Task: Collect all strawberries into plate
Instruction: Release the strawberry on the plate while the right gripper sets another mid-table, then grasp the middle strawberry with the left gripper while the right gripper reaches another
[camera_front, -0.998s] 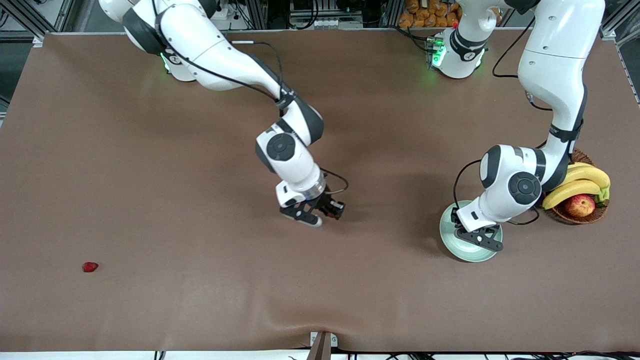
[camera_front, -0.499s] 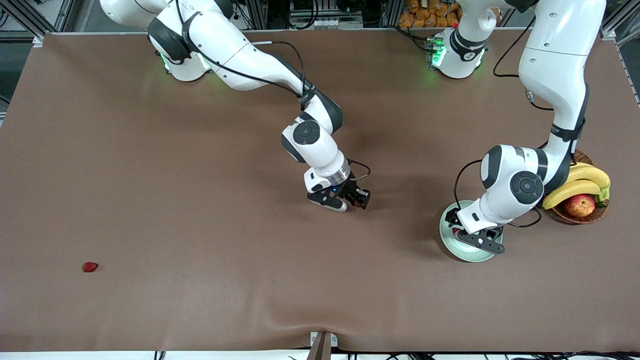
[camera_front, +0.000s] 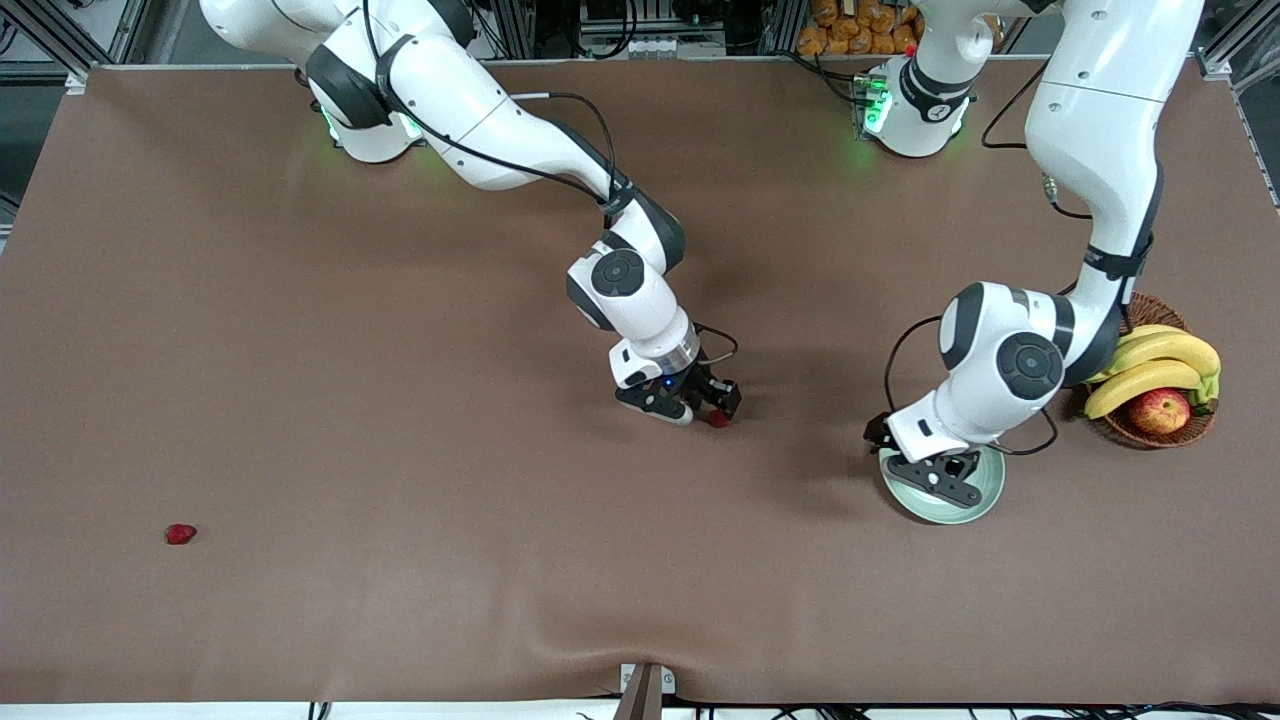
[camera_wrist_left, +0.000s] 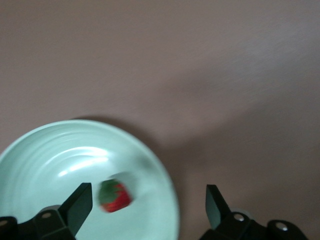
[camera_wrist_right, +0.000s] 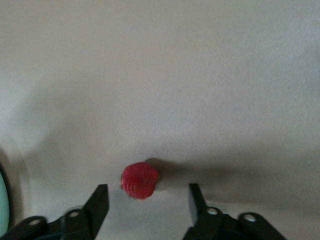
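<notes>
1 strawberry (camera_wrist_left: 115, 195) lies in the plate (camera_wrist_left: 45, 150), under the left gripper (camera_wrist_left: 147, 205), whose fingers are spread and empty. The right gripper (camera_wrist_right: 147, 200), also wide open and empty, is over a 2nd berry (camera_wrist_right: 140, 180) on the table, midway between its fingers. A 3rd berry (camera_front: 180, 534) lies well apart from both grippers. So 1 of 3 looks done, 2 remain.
</notes>
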